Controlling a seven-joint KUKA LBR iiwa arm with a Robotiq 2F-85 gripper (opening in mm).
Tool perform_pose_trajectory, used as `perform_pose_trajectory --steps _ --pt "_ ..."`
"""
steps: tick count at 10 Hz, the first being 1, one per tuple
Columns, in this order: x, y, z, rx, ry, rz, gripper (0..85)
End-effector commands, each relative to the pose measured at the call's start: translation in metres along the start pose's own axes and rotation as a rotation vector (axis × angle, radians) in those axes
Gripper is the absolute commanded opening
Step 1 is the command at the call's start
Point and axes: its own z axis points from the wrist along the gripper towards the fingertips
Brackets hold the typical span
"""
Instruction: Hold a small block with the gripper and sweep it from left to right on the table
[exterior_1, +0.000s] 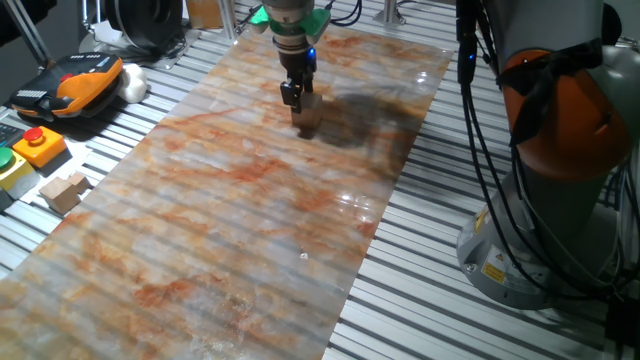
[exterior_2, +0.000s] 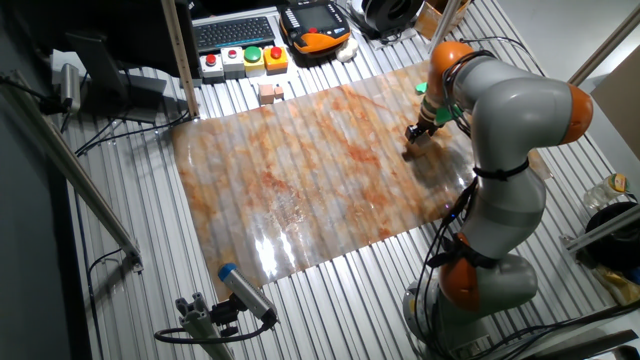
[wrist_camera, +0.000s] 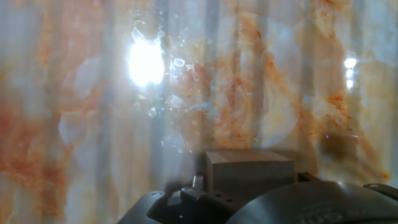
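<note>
The small block (exterior_1: 306, 118), a plain light-tan wooden cube, rests on the marbled orange, rust and grey table (exterior_1: 220, 230) near its far end in one fixed view, directly beneath the tool (exterior_1: 293, 97). The black fingers of the tool come down onto the cube from above and appear closed against its sides, though the contact itself is too small to confirm in either fixed view. In the hand view the block (wrist_camera: 250, 172) sits square at the lower centre, pressed up against the dark body of the tool, with the glossy table (wrist_camera: 74, 124) and a bright glare patch spread beyond it. A blue light glows on the tool's wrist below a green ring. In the other fixed view the grey and orange arm (exterior_2: 510, 150) bends over the right edge of the table (exterior_2: 300, 190), the tool (exterior_2: 414, 137) close to that edge. Off the board, on ribbed silver slats (exterior_1: 450, 250), lie a pair of joined tan blocks (exterior_1: 63, 192), a row of coloured push-buttons (exterior_2: 235, 60) and an orange handheld pendant (exterior_1: 75, 82).
</note>
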Motion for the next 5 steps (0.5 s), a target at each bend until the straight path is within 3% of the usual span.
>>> perform_pose_trajectory --steps 1,5 --pt "-0.0001 0.0001 0.0002 -0.002 0.000 -0.003 68.0" --pt "-0.0002 0.0000 0.0013 -0.013 0.003 -0.005 68.0"
